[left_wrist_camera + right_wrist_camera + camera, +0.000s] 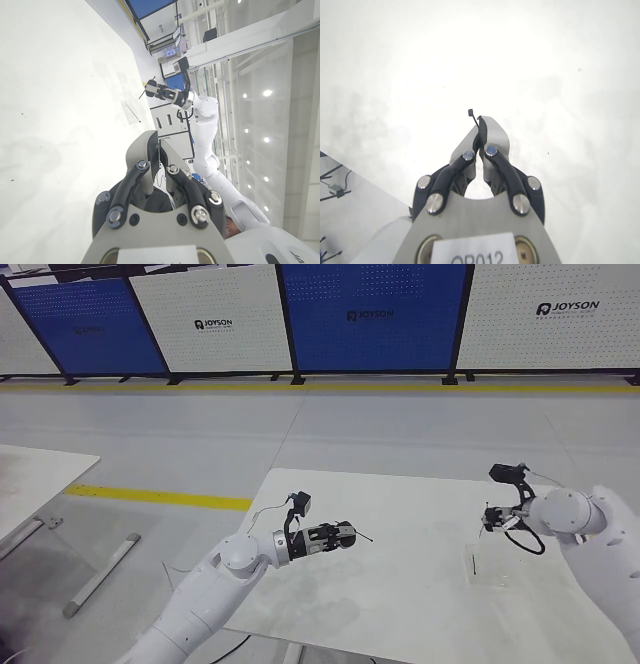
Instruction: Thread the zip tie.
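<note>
**A:** What sits closest to the lens?

**B:** The left gripper (158, 143). Its fingers are pressed together on the left zip tie (159, 156), a thin black strap nipped between the pads. In the top view that gripper (345, 533) is at lower centre, and the strap's head (362, 535) pokes out toward the right.

**A:** And the room, biggest things first?

**B:** The grey floor (330, 429) takes up the upper half of the top view. Blue panels (372, 314) and white panels (210, 319), all perforated, stand along the top edge. A yellow line (150, 497) crosses the floor at middle left. The white table (400, 604) fills the lower centre and right, and a second table (35, 479) shows a corner at the left edge.

**A:** The other arm?

**B:** The right gripper (490, 519) is at middle right, held off the surface and well apart from the left one. Its fingers are closed on the right zip tie (473, 116), whose square head juts past the tips.

**A:** Anything lying on the table?

**B:** A loose zip tie (470, 561) lies flat just below the right gripper in the top view, touching neither gripper. There are also a few dark specks (22, 114).
</note>
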`<state>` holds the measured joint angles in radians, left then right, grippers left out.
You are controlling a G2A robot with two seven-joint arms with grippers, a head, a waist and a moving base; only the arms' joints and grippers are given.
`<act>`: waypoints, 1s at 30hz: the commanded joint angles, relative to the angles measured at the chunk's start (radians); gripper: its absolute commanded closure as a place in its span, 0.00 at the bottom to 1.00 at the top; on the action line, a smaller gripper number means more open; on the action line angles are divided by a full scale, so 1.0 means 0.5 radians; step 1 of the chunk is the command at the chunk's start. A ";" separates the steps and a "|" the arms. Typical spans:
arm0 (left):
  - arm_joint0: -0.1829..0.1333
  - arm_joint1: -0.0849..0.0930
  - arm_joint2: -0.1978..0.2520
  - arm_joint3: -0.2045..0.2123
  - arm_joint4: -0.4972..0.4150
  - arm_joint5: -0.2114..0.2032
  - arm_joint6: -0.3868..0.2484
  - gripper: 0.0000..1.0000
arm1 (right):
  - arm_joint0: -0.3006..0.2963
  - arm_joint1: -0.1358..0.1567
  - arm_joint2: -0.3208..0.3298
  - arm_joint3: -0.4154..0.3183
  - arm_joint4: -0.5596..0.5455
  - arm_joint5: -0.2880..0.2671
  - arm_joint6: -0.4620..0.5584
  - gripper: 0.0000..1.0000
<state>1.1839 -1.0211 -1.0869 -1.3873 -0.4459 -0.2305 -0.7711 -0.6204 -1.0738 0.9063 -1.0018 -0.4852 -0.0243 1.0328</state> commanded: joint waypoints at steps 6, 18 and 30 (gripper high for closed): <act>0.000 0.000 0.000 0.000 0.000 0.000 0.000 1.00 | -0.727 0.176 0.473 -0.927 -0.072 0.028 -0.370 1.00; 0.000 0.000 0.000 0.000 0.000 0.000 0.000 1.00 | -1.048 0.223 0.686 -0.967 0.257 -0.273 -0.322 1.00; 0.000 0.000 0.000 0.000 0.000 0.000 0.000 1.00 | -1.048 0.223 0.686 -0.967 0.257 -0.273 -0.322 1.00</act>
<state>1.1839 -1.0211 -1.0869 -1.3873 -0.4459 -0.2305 -0.7711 -1.1443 -0.9622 1.2492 -1.4855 -0.3567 -0.1610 0.8720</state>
